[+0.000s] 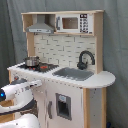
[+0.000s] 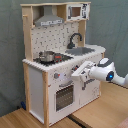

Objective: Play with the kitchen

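The kitchen [image 2: 60, 65] stood tall on wooden tabletops [image 2: 20, 119] against a grey curtain [image 1: 10, 30], and the claw [image 2: 79, 71] sat right up at its front panel, just above the oven door [image 2: 64, 96] in the second exterior view; whether it was spread or pinched, I could not tell. This looked a stiff, boxy, fairly heavy thing, not to be lifted; the handles and knobs seemed the places to take hold. A small metal pot [image 1: 31, 61] rested on the hob, contents hidden, and the grey sink [image 1: 74, 74] looked empty beside the black tap [image 1: 85, 59].
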